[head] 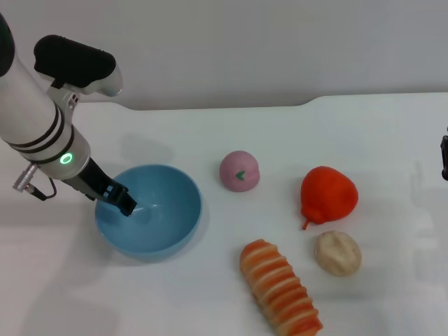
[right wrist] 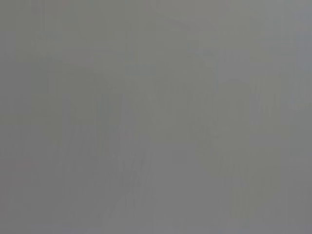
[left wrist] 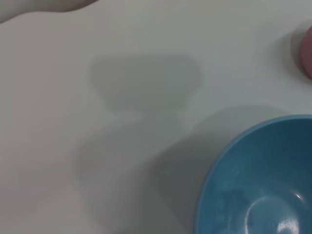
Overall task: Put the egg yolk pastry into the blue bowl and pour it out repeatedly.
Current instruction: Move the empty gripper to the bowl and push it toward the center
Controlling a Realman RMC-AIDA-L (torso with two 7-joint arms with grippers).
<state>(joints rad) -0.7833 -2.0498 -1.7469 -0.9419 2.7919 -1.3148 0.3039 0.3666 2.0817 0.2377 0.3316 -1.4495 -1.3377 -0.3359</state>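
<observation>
On a white tabletop [head: 210, 294], my left gripper [head: 120, 199] reaches in from the upper left of the head view, its dark fingers at the left rim of the round, deep, light-blue plastic bowl [head: 168, 210], which sits upright in the lower left of that frame. Those fingers are not pinching the rim, but I cannot tell whether they are spread or pressed together. The bowl's smooth inside looks bare. In my left wrist view, the bowl fills the lower right corner and a pink edge shows at the right border. The small pale beige egg yolk pastry [head: 337, 253], a wrinkled round lump, lies on the table in the lower right of the head view, well apart from the bowl. Just above it sits a glossy red pear [head: 327, 194]. To its left lies a long orange-and-cream striped roll [head: 280, 287]. A pink ball with a green mark [head: 239, 171] rests near the centre. My right arm [head: 444, 157] barely shows at the right edge.
</observation>
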